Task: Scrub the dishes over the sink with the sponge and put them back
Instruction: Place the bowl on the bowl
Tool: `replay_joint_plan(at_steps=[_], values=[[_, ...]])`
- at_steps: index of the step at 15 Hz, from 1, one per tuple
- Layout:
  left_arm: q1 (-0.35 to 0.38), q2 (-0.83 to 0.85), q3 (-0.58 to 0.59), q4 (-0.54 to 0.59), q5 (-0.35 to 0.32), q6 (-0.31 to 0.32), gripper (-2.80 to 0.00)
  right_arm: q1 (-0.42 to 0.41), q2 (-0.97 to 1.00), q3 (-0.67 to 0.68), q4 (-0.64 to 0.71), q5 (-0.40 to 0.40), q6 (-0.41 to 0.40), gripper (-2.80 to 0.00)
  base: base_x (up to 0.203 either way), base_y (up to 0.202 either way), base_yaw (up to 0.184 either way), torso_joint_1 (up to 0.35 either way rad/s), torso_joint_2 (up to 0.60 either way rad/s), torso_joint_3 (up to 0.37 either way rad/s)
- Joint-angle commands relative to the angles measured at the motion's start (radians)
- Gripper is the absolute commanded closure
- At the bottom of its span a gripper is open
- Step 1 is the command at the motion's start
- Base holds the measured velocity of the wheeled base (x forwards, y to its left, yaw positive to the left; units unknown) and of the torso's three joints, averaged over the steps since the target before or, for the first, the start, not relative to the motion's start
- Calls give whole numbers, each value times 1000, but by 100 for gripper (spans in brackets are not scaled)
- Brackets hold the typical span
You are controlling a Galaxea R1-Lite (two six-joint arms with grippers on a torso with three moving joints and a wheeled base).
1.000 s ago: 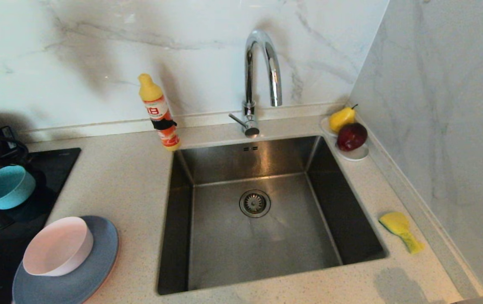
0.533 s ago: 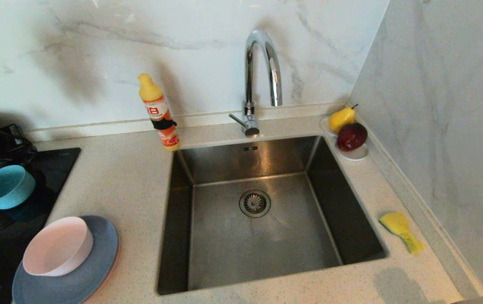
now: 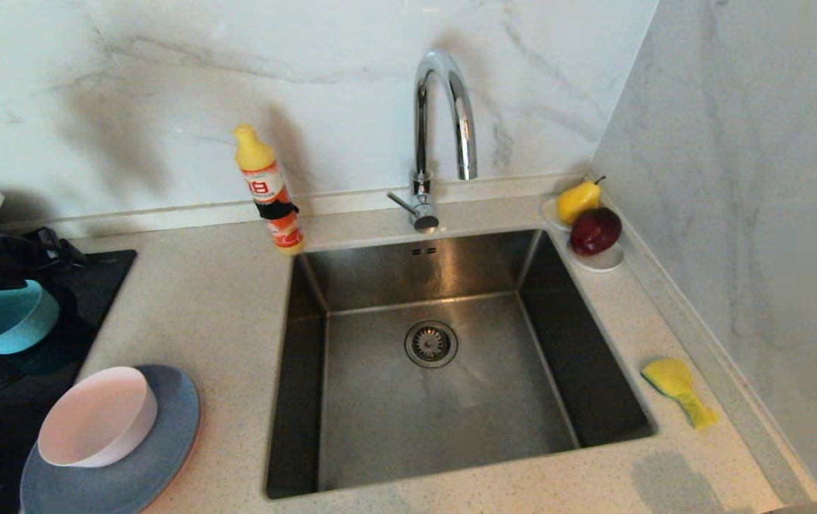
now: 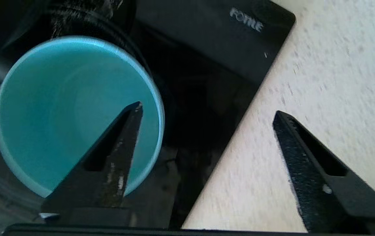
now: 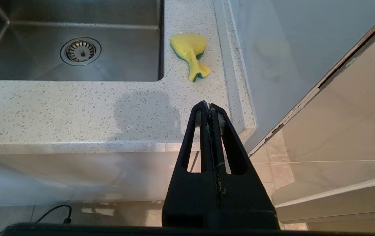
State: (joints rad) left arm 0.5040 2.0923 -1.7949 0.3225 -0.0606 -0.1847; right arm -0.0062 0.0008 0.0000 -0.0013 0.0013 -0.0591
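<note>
The sink filled the middle of the head view with the speckled worktop around it, a grey-blue plate carrying a pale pink dish at lower left, and the sponge at lower right beside the wall. At the left edge the left tool hung spread wide and empty over the teal bowl, one finger above its hollow and the other outside the rim. If it closed off-centre, the light bowl could tip or skid across the dark hob; the right tool, pressed together and empty, waited low before the worktop edge.
</note>
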Motion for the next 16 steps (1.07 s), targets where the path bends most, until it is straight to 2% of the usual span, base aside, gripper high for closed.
replay_joint_plan(at_steps=[1, 9, 14, 15, 16], values=[[13, 60, -32, -4, -1, -3, -280, 0, 1, 0, 0, 0, -1, 0, 0, 0, 0, 0, 0, 0], [22, 108, -52, -5, -4, -4, -280, 0, 1, 0, 0, 2, -1, 0, 0, 0, 0, 0, 0, 0], [22, 118, -25, 4, -5, -7, -280, 0, 1, 0, 0, 0, -1, 0, 0, 0, 0, 0, 0, 0], [22, 117, -23, 6, -2, -7, 0, 0, 1, 0, 0, 0, -1, 0, 0, 0, 0, 0, 0, 0], [22, 115, -26, 6, -4, -8, 0, 0, 1, 0, 0, 0, -1, 0, 0, 0, 0, 0, 0, 0]])
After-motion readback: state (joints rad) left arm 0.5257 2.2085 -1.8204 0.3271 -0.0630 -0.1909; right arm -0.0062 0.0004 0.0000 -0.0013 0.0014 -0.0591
